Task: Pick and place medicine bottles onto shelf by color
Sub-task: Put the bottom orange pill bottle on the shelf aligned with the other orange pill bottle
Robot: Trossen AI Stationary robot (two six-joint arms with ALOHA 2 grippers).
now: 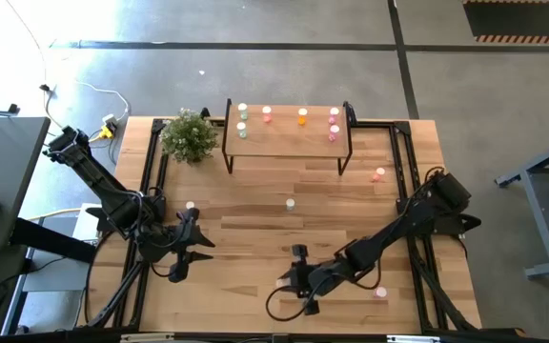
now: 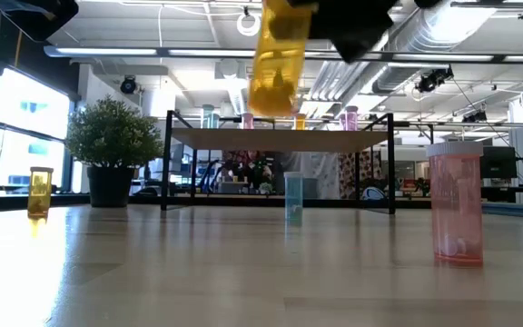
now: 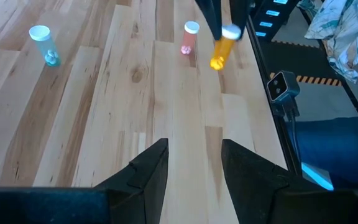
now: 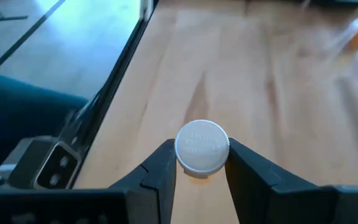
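Observation:
My right gripper (image 4: 202,157) is shut on an orange medicine bottle (image 2: 275,65) over the table's near middle (image 1: 303,284). My left gripper (image 3: 194,155) hangs open and empty near the table's left side (image 1: 181,259). The shelf (image 1: 287,145) stands at the far edge with several bottles upright on its wood top. More bottles stand on their bases on the table: a pale green one (image 1: 291,202), a pink one (image 1: 380,292) near the right gripper, another pink one (image 1: 379,173) by the shelf's right leg, and a yellow one (image 2: 40,191) at the left. My right gripper pinches the orange bottle at its white cap (image 4: 202,146), one finger on each side of it. The fingers come from above. The bottle hangs below them, lifted clear of the table and tilted a little (image 3: 221,51).
A green potted plant (image 1: 189,135) stands at the shelf's left end. Black frame rails run along the table's left and right sides (image 1: 403,162). Bare wood lies between the two grippers and in front of the shelf.

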